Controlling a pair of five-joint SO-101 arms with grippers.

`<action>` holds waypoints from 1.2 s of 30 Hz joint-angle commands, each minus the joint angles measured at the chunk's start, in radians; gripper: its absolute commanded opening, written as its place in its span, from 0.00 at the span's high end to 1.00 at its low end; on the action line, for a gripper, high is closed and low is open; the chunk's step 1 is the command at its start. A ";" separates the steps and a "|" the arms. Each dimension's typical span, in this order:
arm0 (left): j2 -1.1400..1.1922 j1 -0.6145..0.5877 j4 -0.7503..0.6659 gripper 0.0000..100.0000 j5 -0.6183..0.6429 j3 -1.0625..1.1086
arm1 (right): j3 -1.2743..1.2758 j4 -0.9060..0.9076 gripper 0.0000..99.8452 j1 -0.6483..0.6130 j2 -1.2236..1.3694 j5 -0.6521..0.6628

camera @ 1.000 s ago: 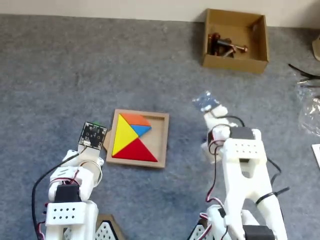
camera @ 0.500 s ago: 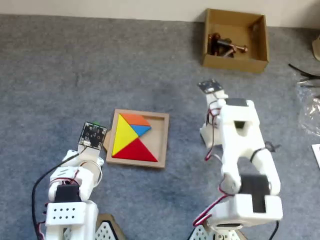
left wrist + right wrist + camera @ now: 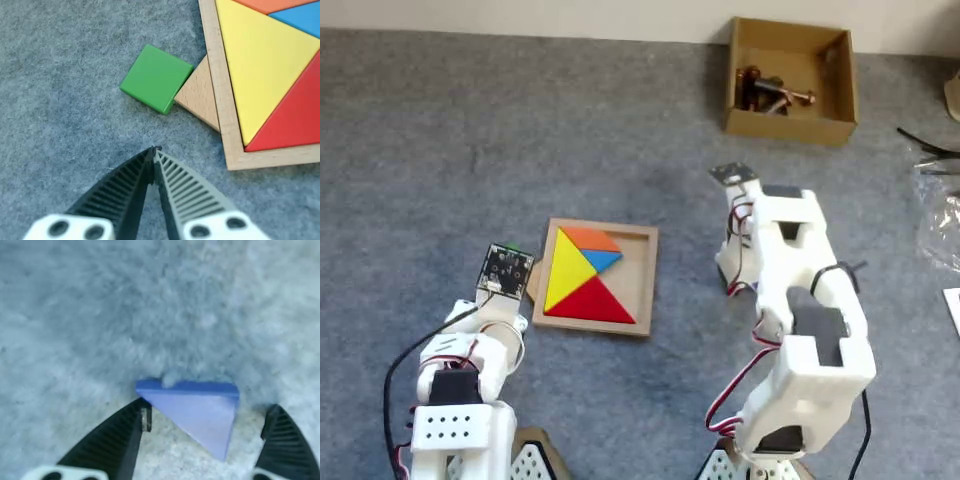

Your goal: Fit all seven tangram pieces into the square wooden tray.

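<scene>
The square wooden tray (image 3: 642, 285) lies on grey carpet and holds orange (image 3: 590, 238), blue (image 3: 602, 260), yellow (image 3: 567, 272) and red (image 3: 592, 299) pieces. In the left wrist view, a green square (image 3: 156, 78) and a wood-coloured triangle (image 3: 200, 95) lie on the carpet against the tray rim (image 3: 224, 125). My left gripper (image 3: 153, 150) is shut and empty, just short of them. My right gripper (image 3: 209, 412) is open low over the carpet, its fingers on either side of a blue-violet triangle (image 3: 197, 412). The right arm (image 3: 785, 260) stands right of the tray.
A cardboard box (image 3: 790, 122) with copper-coloured parts sits at the back right. Dark cables (image 3: 925, 150) and a clear plastic bag (image 3: 942, 230) lie at the right edge. Open carpet stretches left of and behind the tray.
The right arm has stretched out away from its base and dropped lower, its wrist shifting toward the back. The left arm and the tray pieces have stayed put.
</scene>
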 commanded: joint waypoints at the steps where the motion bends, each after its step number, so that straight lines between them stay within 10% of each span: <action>1: -0.015 0.012 0.003 0.99 -0.008 0.022 | -0.053 -0.048 0.66 -0.015 0.007 0.020; 36: -0.015 0.012 0.003 0.99 -0.008 0.022 | -0.056 0.048 0.83 -0.088 0.012 0.068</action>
